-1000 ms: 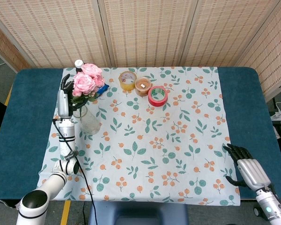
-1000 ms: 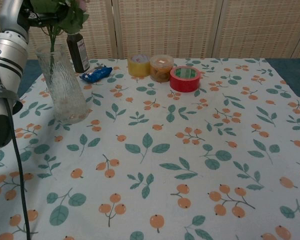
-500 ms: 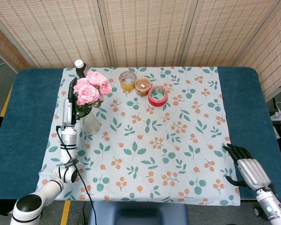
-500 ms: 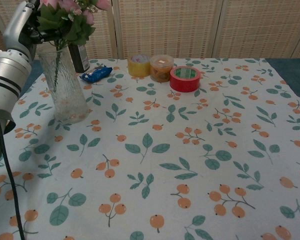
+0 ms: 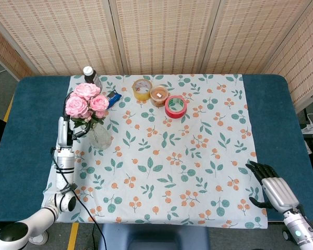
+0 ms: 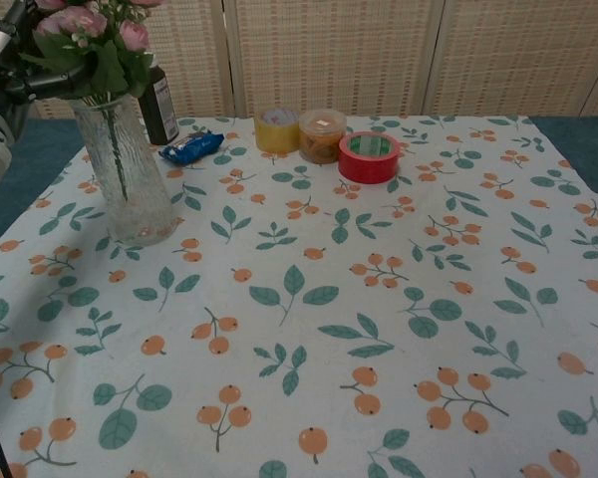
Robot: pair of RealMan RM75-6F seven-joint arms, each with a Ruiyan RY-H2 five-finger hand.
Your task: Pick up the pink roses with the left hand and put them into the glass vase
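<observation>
Lowered since 1 s ago: pink roses (image 5: 85, 102) now seated in the glass vase (image 6: 126, 174) at the tabletop's (image 5: 198, 172) left side, stems visible through the glass, blooms and leaves resting at the rim. Placement judged nearly complete, flowers released. Left hand (image 5: 69, 126) close against the foliage; opened and let go. Far right, right hand (image 5: 268, 185) idle near the edge, fingers apart, holding nothing.

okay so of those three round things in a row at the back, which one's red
The red tape roll, rightmost of the three; the yellow roll and the orange-filled tub sit to its left.
</observation>
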